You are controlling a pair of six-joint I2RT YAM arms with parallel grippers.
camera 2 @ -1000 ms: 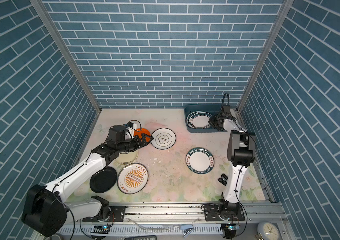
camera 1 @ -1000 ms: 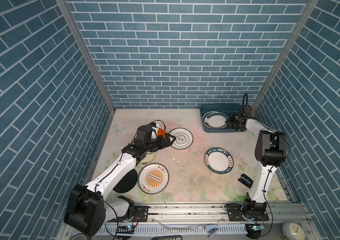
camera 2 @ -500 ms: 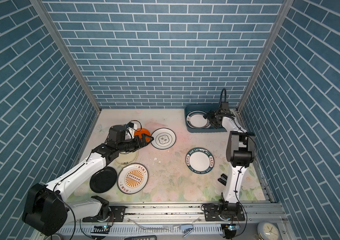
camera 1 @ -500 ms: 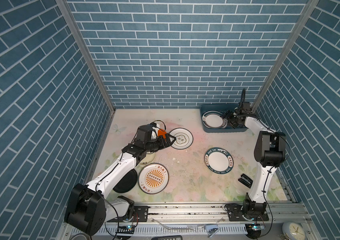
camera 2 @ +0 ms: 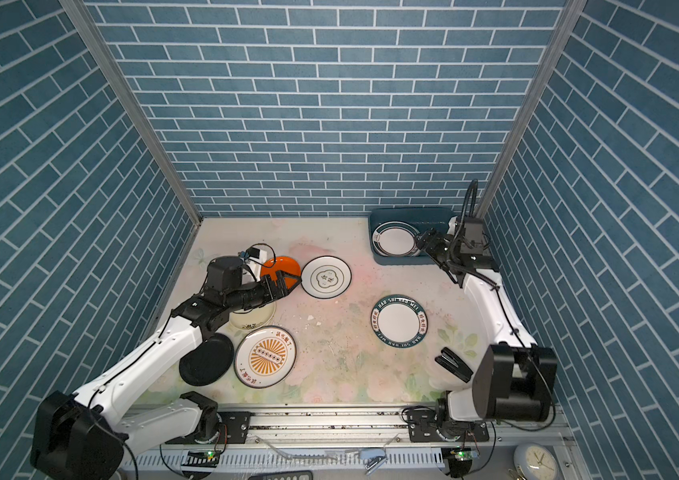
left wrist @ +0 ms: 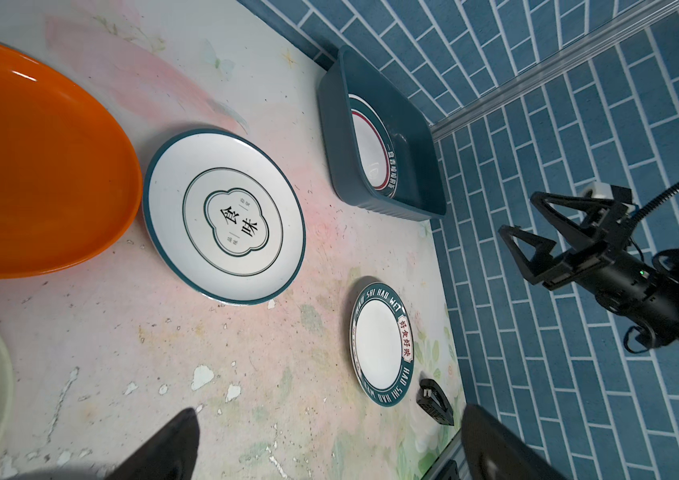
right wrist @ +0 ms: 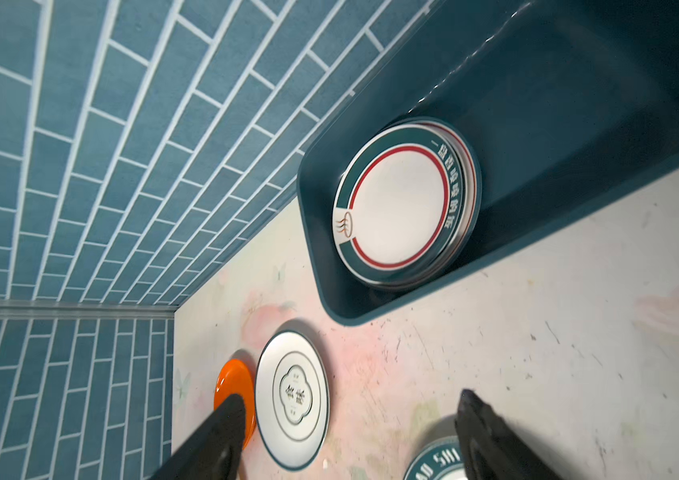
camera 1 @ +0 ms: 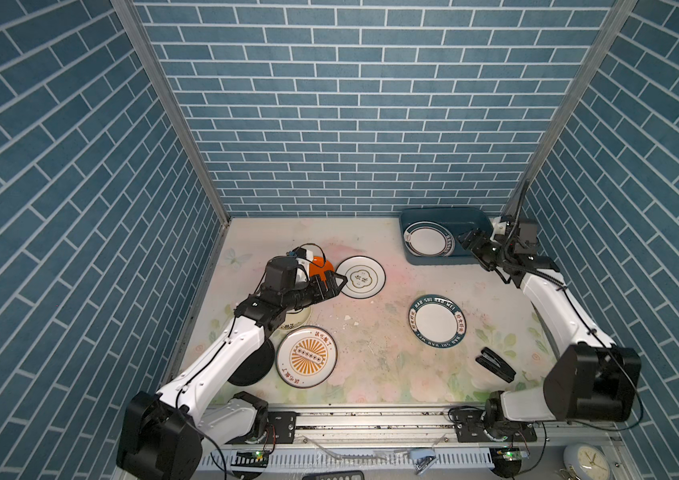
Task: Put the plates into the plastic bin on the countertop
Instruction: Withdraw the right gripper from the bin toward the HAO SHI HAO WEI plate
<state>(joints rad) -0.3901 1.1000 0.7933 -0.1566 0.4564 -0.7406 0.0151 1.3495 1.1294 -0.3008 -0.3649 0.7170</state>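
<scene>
In both top views the plastic bin (camera 1: 441, 212) sits in the far right corner of the countertop (camera 1: 371, 365), against the back wall. A stack of teal-rimmed plates (camera 1: 429, 244) lies flat at its left end, which leaves the right end free for more. The right gripper (camera 1: 468, 242) hangs over that free part just beside the stack, jaws apart and holding nothing. Toward the left edge the left gripper (camera 1: 335, 285) stands wide open and empty between the orange plate (camera 1: 321, 266) and the cloud-motif plate (camera 1: 360, 277), probably lining up on a rim. The lettered plate (camera 1: 437, 320), sunburst plate (camera 1: 306, 357), cream plate (camera 2: 252, 322), black plate (camera 2: 207, 361) and, near the front right, the black stapler (camera 1: 495, 365) lie loose on the countertop. In the left wrist view its fingers (left wrist: 176, 440) frame bare countertop, with the orange plate (left wrist: 30, 166) and cloud-motif plate (left wrist: 223, 216) lying ahead. In the right wrist view the fingers (right wrist: 221, 432) are spread with nothing between them. The stack (right wrist: 404, 203) looks like two or more plates nested flat, so further ones can go on top.
</scene>
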